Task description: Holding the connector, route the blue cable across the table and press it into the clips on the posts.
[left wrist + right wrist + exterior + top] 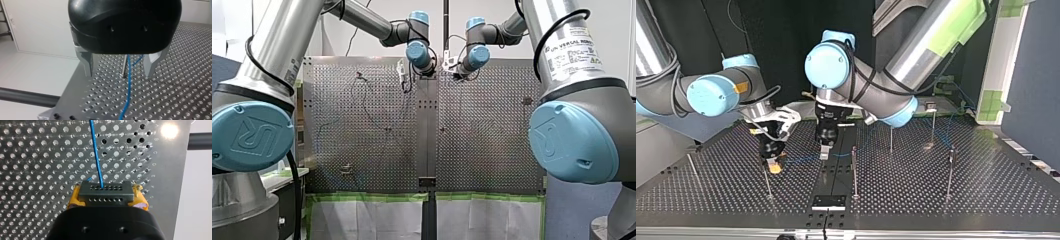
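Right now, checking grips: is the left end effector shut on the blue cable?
No: the left end effector's fingers stand apart, the blue cable passing between them.

Front cam: close behind and about level with the arms' shoulders, facing the way they reach. You see the whole tabletop [482, 130], shoulders filling both sides. Top cam: across the tabletop, high, looking down, facing the arms, so sides are crossed for you: left gripper [824, 151] sits right of right gripper [774, 167]. Left wrist cam: looks along its own fingers [87, 63], close over the tabletop's edge. Right wrist cam: closer, looking down past the connector [105, 193]. Shared: front and top both cover the tabletop; both wrist views catch the blue cable [96, 152].
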### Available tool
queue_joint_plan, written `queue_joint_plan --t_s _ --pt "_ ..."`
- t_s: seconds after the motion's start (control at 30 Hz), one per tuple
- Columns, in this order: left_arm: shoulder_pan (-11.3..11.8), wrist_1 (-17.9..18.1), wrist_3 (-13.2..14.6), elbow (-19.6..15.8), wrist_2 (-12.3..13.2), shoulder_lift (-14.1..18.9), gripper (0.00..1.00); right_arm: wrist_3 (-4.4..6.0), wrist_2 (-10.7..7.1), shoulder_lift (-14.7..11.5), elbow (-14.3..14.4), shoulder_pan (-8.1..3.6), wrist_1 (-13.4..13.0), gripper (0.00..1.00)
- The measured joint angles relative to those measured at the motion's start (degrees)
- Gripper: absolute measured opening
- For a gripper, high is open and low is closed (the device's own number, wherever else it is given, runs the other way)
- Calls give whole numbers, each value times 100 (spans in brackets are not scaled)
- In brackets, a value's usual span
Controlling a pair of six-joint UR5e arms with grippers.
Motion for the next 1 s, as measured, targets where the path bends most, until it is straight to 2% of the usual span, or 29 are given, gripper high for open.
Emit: queue_joint_plan --t_s 0.23,0.4,0.6,0.73,1.0 --pt "-20 117 -3 247 -79 -281 100 0 -3 0 -1 -1 4 0" --pt "-29 220 -9 394 -144 -334 100 0 -3 1 -1 -1 4 0" --pt "-27 101 -17 646 -155 -552 100 0 -5 4 -1 -2 2 0" --pt "20 130 -61 803 -151 -721 100 0 -14 5 0 -1 7 0" --pt "131 137 -99 951 -102 -813 100 0 -17 5 -1 -1 8 0"
